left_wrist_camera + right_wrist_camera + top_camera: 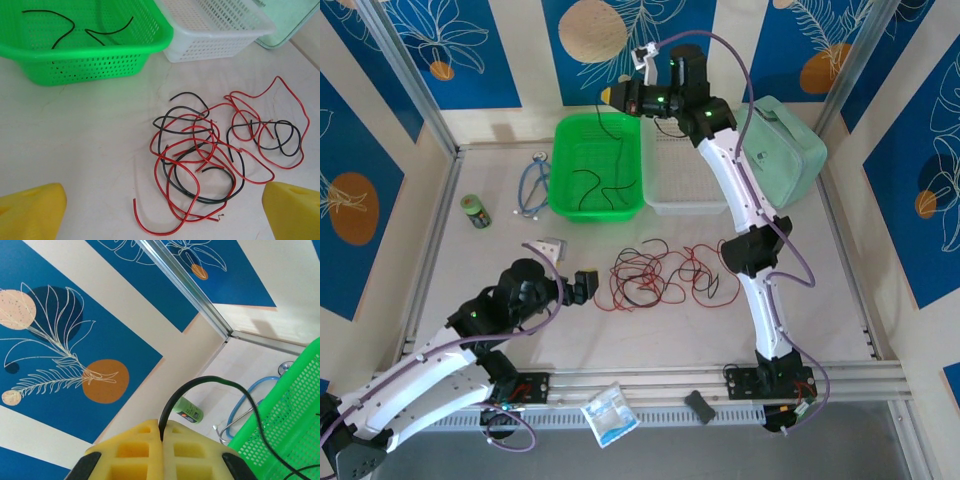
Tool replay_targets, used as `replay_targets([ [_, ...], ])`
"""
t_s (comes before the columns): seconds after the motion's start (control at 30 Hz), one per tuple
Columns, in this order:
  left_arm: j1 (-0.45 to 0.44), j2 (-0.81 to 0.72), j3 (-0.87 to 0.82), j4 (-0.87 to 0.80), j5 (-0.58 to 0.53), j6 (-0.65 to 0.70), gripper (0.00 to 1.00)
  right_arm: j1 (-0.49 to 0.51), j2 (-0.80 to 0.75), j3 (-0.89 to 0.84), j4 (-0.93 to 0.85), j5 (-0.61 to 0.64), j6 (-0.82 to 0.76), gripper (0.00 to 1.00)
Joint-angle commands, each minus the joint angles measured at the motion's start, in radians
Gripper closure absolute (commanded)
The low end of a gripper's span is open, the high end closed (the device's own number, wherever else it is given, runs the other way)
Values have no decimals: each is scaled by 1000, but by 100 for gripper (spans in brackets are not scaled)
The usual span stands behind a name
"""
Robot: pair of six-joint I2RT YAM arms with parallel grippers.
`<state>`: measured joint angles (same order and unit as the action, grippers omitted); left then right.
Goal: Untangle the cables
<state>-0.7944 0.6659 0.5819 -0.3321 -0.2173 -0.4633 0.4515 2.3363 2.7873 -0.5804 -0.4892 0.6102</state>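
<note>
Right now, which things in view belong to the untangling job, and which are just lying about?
Job: tangled red and black wires; black wire pinched in the right gripper; green basket holding black wires; white basket, probably.
Lying about: stethoscope; green can; mint case; packet.

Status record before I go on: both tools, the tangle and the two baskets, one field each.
left tool: open, facing the tangle
right tool: shut on a black wire, above the green basket
tangle: red and black wires interlaced on the table
green basket contents: loose black wires
white basket: beside the green basket
</note>
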Motion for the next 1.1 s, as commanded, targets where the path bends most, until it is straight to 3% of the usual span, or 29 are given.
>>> replay_targets([
  [0.0, 0, -3, 21, -15, -5, -1, 0, 21, -38, 30, 30, 8, -40, 100],
  [0.27, 1, 1, 36, -38, -20, -15, 4, 74, -29, -65, -78, 134, -100, 100],
  [0.5, 0, 15, 77, -138, -30, -54, 9, 90, 113, -101, -247, 223, -79, 100],
  [0.8, 1, 69, 125, -261, -42, -111, 10, 93, 236, -99, -351, 254, -64, 59],
  [1.07, 0, 188, 169, -321, 13, -150, 15, 93, 180, -92, -375, 253, -81, 45],
])
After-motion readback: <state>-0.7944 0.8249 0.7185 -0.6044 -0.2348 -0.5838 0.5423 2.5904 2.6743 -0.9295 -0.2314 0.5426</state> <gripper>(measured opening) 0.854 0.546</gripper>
